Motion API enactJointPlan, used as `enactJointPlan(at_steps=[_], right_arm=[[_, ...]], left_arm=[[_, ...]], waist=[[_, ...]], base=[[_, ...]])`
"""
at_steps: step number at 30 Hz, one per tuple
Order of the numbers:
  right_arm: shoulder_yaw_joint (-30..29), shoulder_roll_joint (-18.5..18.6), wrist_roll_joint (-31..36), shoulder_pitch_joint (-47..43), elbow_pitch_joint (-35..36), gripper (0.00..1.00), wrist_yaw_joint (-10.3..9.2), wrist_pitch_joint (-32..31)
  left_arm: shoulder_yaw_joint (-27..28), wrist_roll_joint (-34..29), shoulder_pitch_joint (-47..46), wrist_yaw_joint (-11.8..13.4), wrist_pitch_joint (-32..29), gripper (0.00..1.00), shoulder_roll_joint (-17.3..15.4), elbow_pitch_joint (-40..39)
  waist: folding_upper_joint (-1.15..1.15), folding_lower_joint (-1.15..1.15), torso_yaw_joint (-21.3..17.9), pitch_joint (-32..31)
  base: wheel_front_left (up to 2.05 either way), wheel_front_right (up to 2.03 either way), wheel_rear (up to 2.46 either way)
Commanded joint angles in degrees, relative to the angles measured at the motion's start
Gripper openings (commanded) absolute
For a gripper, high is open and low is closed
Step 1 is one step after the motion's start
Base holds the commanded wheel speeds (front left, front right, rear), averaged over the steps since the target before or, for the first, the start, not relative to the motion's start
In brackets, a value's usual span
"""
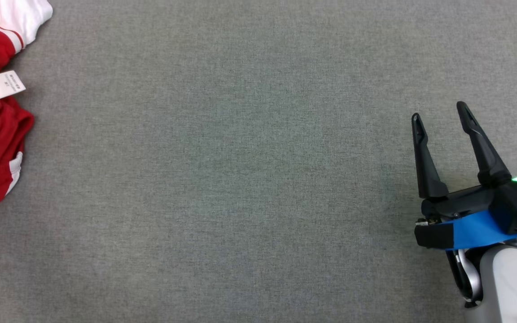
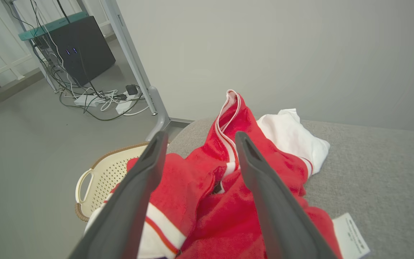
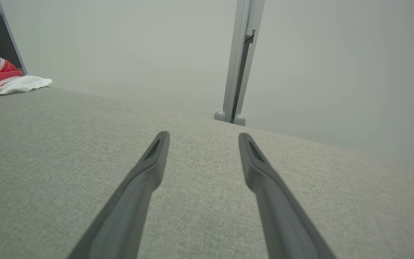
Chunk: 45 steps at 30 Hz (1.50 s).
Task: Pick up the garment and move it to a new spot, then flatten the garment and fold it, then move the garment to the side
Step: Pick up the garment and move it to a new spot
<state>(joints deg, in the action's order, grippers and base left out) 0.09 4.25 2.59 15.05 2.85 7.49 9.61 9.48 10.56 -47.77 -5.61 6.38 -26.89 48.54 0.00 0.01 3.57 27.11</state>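
Left fingers point(image 2: 135, 194) wide, empty, crumpled garment point(image 2: 199, 201) just ahead; right fingers point(image 1: 424, 157) wide, well apart. Pickup step: lower, close on it.

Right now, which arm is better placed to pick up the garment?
Left. The left tool, open, points straight at the crumpled red garment; the right tool, open, sits over the grey surface far from it.
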Motion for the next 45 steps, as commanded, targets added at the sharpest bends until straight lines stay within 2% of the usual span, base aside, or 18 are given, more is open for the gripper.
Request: enactJointPlan(at_steps=[1, 7, 13, 14, 15, 21, 27, 32, 37, 45], right_arm=[[-0.15, 0.45, 0.06, -0.41, 0.62, 1.0, 0.01, -0.15], [-0.25, 0.58, -0.16, -1.17, 1.82, 1.0, 0.01, -0.52], [-0.01, 0.83, -0.13, -1.21, 2.48, 1.0, 0.01, -1.15], [0.08, 0.89, -0.12, -1.17, 2.56, 1.0, 0.01, -1.31], [0.12, 0.94, -0.13, -1.13, 2.6, 1.0, 0.01, -1.31], [0.28, 1.01, -0.53, -0.96, 2.14, 1.0, 0.01, -1.24], [0.91, 0.25, -1.4, -1.19, -0.36, 1.0, 0.01, 0.22], [1.47, -0.49, -2.51, -1.07, -3.08, 1.0, 0.01, 1.64], [1.64, -1.05, -3.47, -1.67, -5.5, 1.0, 0.01, 2.86], [2.06, -1.34, -5.94, -1.91, -8.35, 1.0, 0.01, 4.51]], left_arm=[[-0.48, -0.26, -0.99, -0.1, -0.43, 1.0, -0.19, 0.96], [-1.42, 0.29, -0.95, 0.59, -4.51, 1.0, 0.9, 7.17], [-1.83, 1.69, -0.98, 0.01, -7.58, 1.0, 2.49, 11.66], [-2.0, 1.9, -1.22, -0.16, -7.9, 0.27, 2.66, 12.19], [-2.18, 1.99, -1.5, -0.4, -7.82, 0.0, 2.81, 12.52], [-3.86, 0.79, -2.83, -0.7, -2.12, 0.0, 1.87, 12.0], [-5.26, -0.03, -5.31, -0.95, 4.7, 0.0, 0.49, 10.85], [-7.14, -0.46, -8.56, -1.49, 7.69, 0.0, -0.79, 8.57], [-9.84, -0.88, -11.63, -1.84, 8.57, 0.0, -0.07, 2.78], [-15.53, -1.26, -15.1, -1.85, 7.77, 0.0, 1.51, -11.79]], waist=[[0.0, -0.01, -0.06, 0.28], [0.0, -0.01, -0.24, 1.03], [0.0, -0.01, -0.26, 1.15], [0.0, -0.01, -0.26, 1.13], [0.0, -0.01, -0.24, 1.06], [0.0, -0.01, -0.1, -0.12], [0.0, -0.01, -0.21, -4.03], [0.0, -0.01, -0.9, -7.67], [0.0, -0.01, -2.12, -11.12], [0.0, -0.01, -6.05, -14.51]], base=[[0.0, 0.0, 0.0], [0.0, 0.0, 0.0], [0.0, 0.0, 0.0], [0.0, 0.0, 0.0], [0.0, 0.0, 0.0], [0.0, 0.0, 0.0], [0.0, 0.0, 0.0], [0.0, 0.0, 0.0], [0.0, 0.0, 0.0], [0.0, 0.0, 0.0]])
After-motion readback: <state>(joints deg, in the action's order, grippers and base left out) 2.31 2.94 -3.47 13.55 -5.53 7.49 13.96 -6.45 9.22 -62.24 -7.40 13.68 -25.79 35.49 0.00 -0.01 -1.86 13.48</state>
